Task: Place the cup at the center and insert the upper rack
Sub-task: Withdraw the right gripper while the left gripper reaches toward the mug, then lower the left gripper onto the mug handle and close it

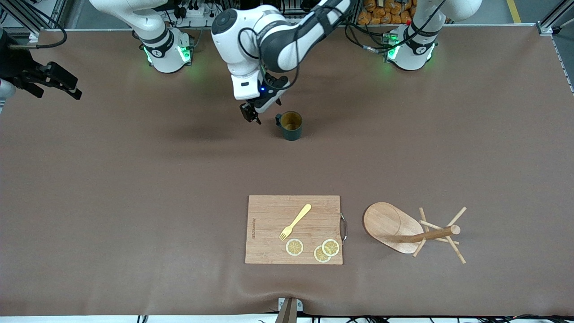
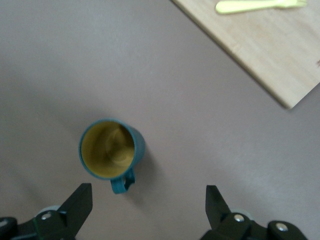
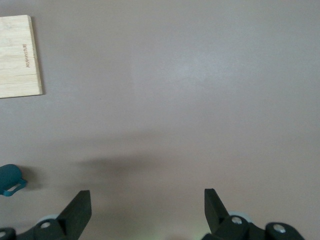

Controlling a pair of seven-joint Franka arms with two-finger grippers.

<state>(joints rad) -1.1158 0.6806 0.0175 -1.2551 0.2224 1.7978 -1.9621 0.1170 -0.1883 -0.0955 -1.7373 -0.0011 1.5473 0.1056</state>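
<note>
You have open tablecloth all around the cup (image 1: 290,126), with only the left gripper (image 1: 252,113) hanging just beside its handle, fingers spread. Nearer the front camera, the cutting board (image 1: 269,242) with its fork (image 1: 295,221) and lemon slices (image 1: 314,249) blocks low passes, and the upper rack (image 1: 406,231) stands upright beside it, pegs sticking out.

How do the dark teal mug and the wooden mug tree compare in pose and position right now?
The dark teal cylindrical mug stands upright; the light wooden mug tree also stands upright. The mug sits farther from the front camera, the mug tree nearer, beside the rectangular wooden cutting board. Neither is held.
</note>
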